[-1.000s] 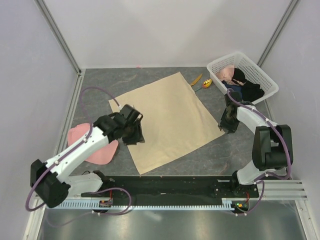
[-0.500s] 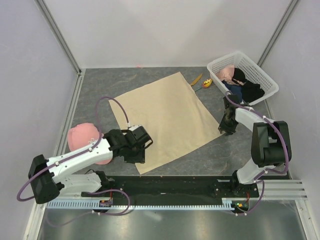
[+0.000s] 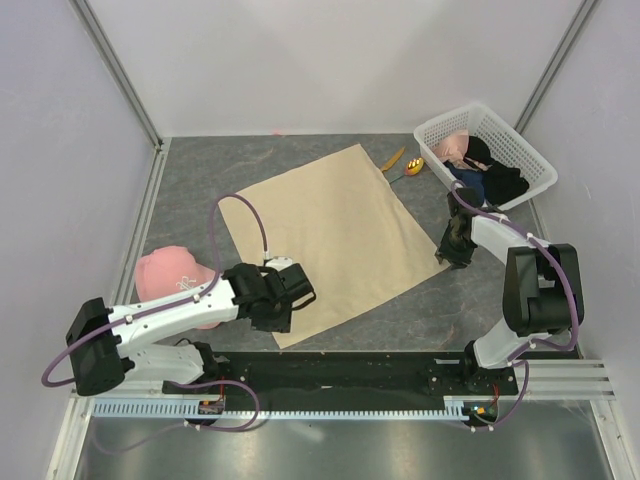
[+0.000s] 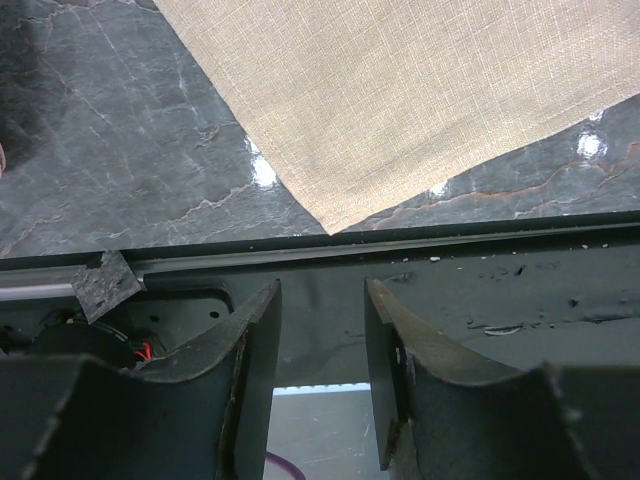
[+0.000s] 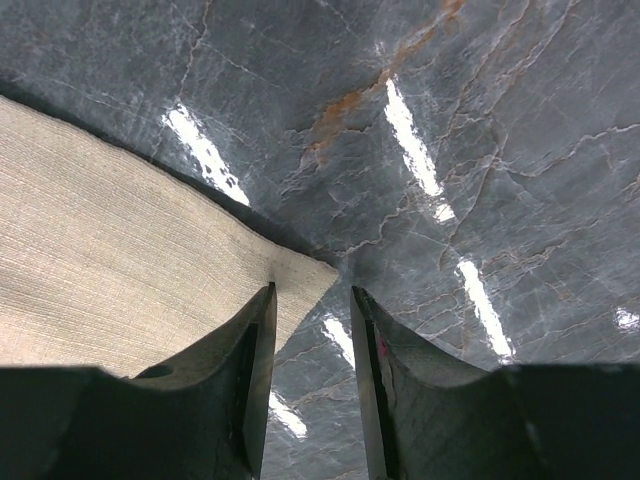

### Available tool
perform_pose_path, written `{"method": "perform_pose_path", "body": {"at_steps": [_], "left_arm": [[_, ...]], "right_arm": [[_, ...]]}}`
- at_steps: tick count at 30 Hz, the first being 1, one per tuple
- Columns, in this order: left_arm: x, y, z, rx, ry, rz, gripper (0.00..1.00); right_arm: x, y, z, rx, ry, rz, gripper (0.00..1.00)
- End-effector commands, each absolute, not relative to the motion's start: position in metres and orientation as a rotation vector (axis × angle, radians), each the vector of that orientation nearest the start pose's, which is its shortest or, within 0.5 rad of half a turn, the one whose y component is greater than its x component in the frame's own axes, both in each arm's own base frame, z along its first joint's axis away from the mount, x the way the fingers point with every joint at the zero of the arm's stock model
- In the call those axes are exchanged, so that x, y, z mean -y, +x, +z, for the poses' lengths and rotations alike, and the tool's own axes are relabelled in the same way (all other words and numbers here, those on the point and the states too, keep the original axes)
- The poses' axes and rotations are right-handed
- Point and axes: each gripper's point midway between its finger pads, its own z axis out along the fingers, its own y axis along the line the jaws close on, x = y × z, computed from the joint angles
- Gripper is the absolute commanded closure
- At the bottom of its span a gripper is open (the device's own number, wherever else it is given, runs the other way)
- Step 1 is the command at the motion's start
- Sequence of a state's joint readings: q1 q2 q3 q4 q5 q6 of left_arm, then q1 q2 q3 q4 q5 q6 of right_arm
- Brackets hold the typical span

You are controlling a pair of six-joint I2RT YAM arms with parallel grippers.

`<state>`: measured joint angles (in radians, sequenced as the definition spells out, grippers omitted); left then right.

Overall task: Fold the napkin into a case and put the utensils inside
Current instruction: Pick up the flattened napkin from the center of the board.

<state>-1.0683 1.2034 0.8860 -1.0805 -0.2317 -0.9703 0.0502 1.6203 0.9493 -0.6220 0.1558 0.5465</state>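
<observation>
The beige napkin (image 3: 330, 235) lies flat and unfolded on the dark table, turned like a diamond. My left gripper (image 3: 284, 312) is open and empty, low over the napkin's near-left edge just short of its near corner (image 4: 335, 225); its fingertips (image 4: 262, 300) point at the black rail. My right gripper (image 3: 448, 256) is open at the napkin's right corner (image 5: 300, 275); one finger rests over the cloth there and the corner's tip lies between the jaws. The orange knife (image 3: 393, 159) and the spoon (image 3: 412, 167) lie beyond the napkin's far-right edge, beside the basket.
A white basket (image 3: 520, 150) with dark and pink clothes stands at the back right. A pink cap (image 3: 168, 280) lies at the left, beside my left arm. The black base rail (image 3: 340, 375) runs along the near edge. Walls close the sides and back.
My left arm has swung down along the napkin's left edge towards its near corner, uncovering more of the pink cap. My right gripper has barely moved.
</observation>
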Motion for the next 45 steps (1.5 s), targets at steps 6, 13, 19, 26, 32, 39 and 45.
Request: {"method": "perform_pose_path", "body": {"at_steps": [6, 13, 19, 26, 32, 39, 45], "left_arm": [[0.173, 0.109, 0.084, -2.83, 0.145, 0.006, 0.48], [0.181, 0.106, 0.072, -2.857, 0.297, -0.024, 0.39], [0.199, 0.107, 0.068, -2.83, 0.465, -0.112, 0.38], [0.209, 0.102, 0.055, -2.756, 0.715, -0.011, 0.43], [0.228, 0.103, 0.045, -2.711, 0.811, -0.028, 0.42], [0.227, 0.098, 0.027, -2.733, 0.843, -0.025, 0.44], [0.219, 0.093, 0.01, -2.763, 0.862, 0.013, 0.44]], "right_arm": [[-0.011, 0.315, 0.017, -2.709, 0.729, -0.069, 0.59], [0.001, 0.297, 0.006, -2.72, 0.753, -0.123, 0.76], [0.018, 0.308, 0.015, -2.69, 0.774, -0.132, 1.0], [0.015, 0.319, 0.031, -2.681, 0.751, -0.077, 1.0], [0.012, 0.318, 0.028, -2.694, 0.739, -0.049, 1.0], [0.009, 0.318, 0.027, -2.703, 0.728, -0.026, 1.0], [0.007, 0.315, 0.025, -2.708, 0.725, -0.014, 1.0]]}}
